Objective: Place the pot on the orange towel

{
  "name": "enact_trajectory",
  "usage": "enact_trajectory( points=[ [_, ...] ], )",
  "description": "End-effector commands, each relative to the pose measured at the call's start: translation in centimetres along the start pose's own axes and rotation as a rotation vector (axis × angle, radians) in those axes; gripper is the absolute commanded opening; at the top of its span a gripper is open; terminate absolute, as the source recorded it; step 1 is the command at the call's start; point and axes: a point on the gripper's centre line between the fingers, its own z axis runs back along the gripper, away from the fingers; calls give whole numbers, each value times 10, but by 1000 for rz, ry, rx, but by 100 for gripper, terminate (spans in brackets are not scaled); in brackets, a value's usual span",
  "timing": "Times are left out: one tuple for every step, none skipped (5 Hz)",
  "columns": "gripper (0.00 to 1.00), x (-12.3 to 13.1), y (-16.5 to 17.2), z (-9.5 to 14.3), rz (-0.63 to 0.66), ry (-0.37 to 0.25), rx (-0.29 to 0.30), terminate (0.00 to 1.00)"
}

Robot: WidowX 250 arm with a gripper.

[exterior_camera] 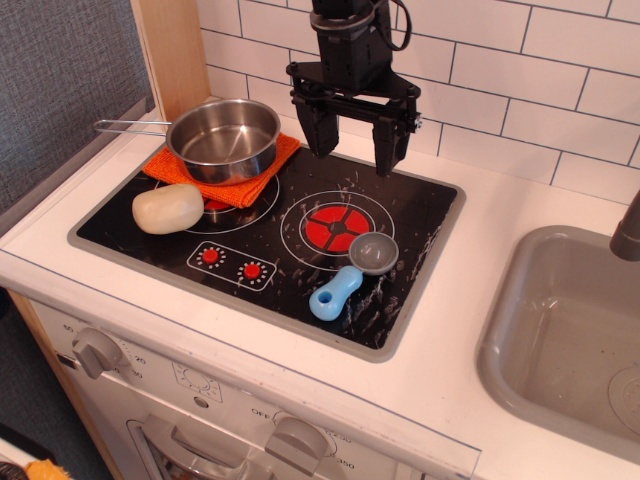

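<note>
Pot (224,138) upright on orange towel (222,172); gripper (355,147) fingers released; no legible writing.

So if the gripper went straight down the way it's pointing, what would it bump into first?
Probably the black stovetop, near the back of the red burner. The gripper hangs open, pointing down, with nothing between its fingers. The pot on the orange towel sits off to the side. Depth is hard to judge.

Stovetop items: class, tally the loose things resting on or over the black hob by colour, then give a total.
Silver: 1, the pot
Orange: 1, the orange towel
Cream: 1, the potato-like lump
Blue and grey: 1, the scoop
Total: 4
</note>
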Motion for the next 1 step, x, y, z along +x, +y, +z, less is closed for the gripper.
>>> enact_trajectory(
  points=[
    [100,-3,1,28,-6,-66,12,100]
  ],
)
